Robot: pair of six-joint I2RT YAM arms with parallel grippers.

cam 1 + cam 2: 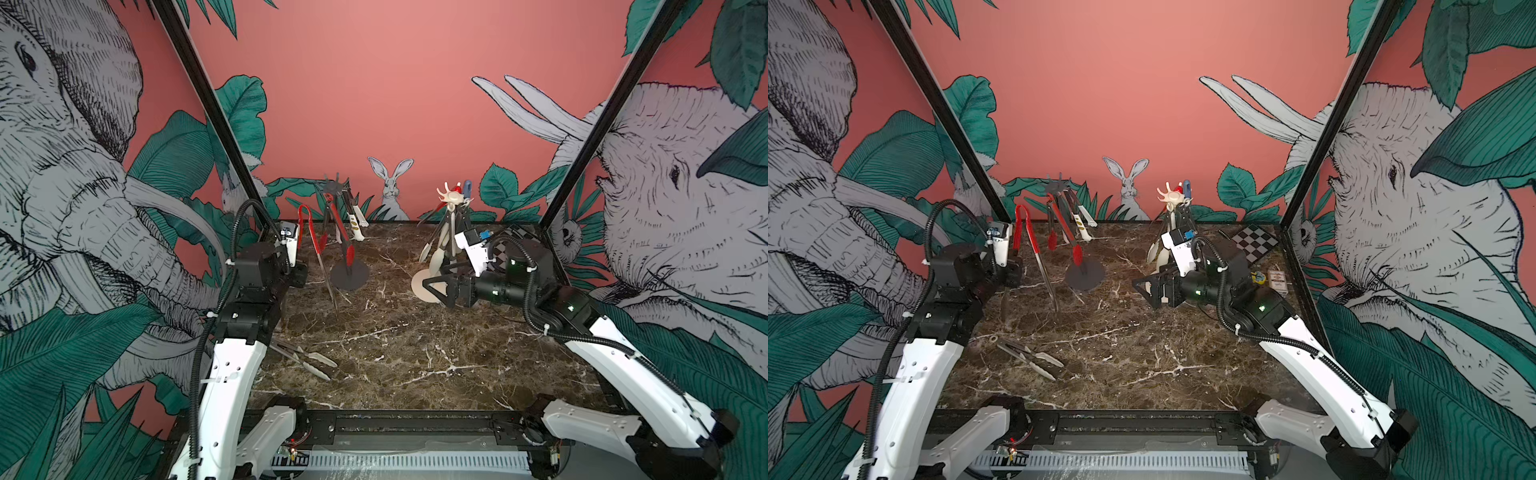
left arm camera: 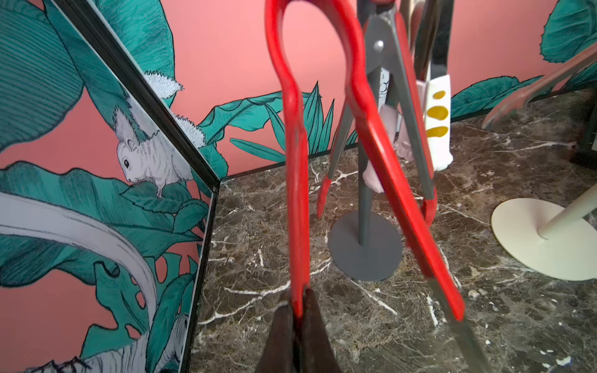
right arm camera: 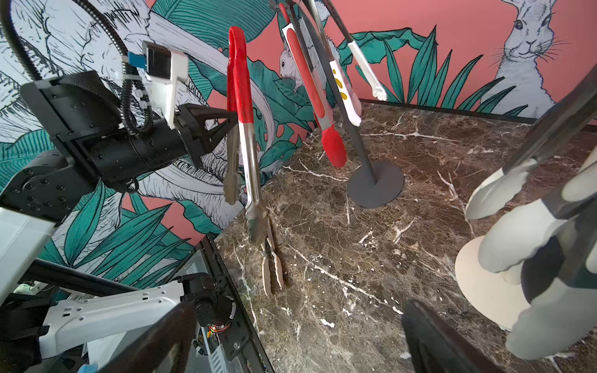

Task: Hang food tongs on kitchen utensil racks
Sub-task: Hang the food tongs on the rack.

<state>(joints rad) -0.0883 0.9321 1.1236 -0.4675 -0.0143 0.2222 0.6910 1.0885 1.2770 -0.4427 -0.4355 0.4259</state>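
My left gripper (image 2: 300, 306) is shut on one arm of the red-handled food tongs (image 1: 322, 245). They are held upright in the air, loop end up, just left of the dark grey rack (image 1: 350, 276); both show in the right wrist view too, the gripper (image 3: 233, 121) and these tongs (image 3: 240, 97). Red-tipped tongs (image 3: 332, 145) and white tongs with yellow dots (image 2: 436, 119) hang on that rack. The cream rack (image 1: 451, 195) carries several cream-tipped tongs (image 3: 504, 242). My right gripper (image 3: 295, 339) stands open and empty beside the cream base (image 2: 542, 239). Cream-tipped tongs (image 1: 1030, 357) lie on the table, front left.
A small chessboard (image 1: 1254, 241) and a little box (image 1: 1277, 282) sit at the table's back right corner. The enclosure's left wall (image 2: 97, 193) stands close behind the held tongs. The marble tabletop (image 1: 415, 353) ends at a black frame rail (image 1: 415, 424) in front.
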